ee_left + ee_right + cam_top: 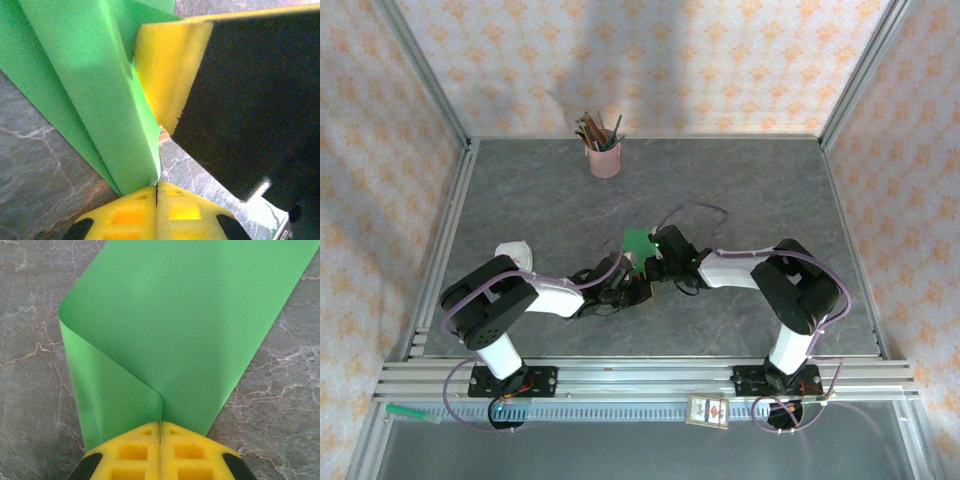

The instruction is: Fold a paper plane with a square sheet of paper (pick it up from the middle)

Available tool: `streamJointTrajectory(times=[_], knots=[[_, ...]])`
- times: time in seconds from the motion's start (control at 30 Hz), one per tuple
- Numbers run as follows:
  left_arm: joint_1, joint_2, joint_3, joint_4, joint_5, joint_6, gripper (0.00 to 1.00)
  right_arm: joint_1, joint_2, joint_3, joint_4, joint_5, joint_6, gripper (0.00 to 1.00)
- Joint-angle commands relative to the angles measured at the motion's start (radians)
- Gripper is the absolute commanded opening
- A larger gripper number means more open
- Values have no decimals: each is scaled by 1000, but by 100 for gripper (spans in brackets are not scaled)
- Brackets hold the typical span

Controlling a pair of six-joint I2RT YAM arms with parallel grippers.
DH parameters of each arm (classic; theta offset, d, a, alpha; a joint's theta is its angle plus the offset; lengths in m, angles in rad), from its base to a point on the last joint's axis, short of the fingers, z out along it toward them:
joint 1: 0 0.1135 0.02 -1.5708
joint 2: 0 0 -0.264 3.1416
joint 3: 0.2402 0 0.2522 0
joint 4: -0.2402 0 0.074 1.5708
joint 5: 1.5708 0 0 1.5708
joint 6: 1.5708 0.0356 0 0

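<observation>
Left hand (pixel 156 187), right hand (pixel 160 425), both pinched on green paper (pixel 185 325)

Grey stone tabletop (pixel 520 200), floral-papered walls (pixel 670 60)

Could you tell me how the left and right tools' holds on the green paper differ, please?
The yellow left tool pinches a narrow, layered fold of the bright green paper sheet; the yellow right tool pinches a broad stretch with a curled flap. The left tool faces the right tool's finger; the right faces grey table. Both are shut on the paper.
</observation>
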Motion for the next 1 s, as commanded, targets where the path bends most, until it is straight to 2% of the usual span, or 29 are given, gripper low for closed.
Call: streamJointTrajectory(times=[0.0, 0.23, 0.5, 0.97], knots=[[36, -64, -10, -11, 6, 27, 4, -14, 34, -45, -111, 43, 3, 0], [113, -63, -23, 47, 66, 10, 6, -14, 34, -48, -105, 40, 3, 0], [119, 6, 39, 34, 88, 31, 8, -14, 34, -48, -110, 43, 4, 0], [121, 30, 8, -14, 23, 51, 8, -16, 39, -43, -115, 45, -6, 0]])
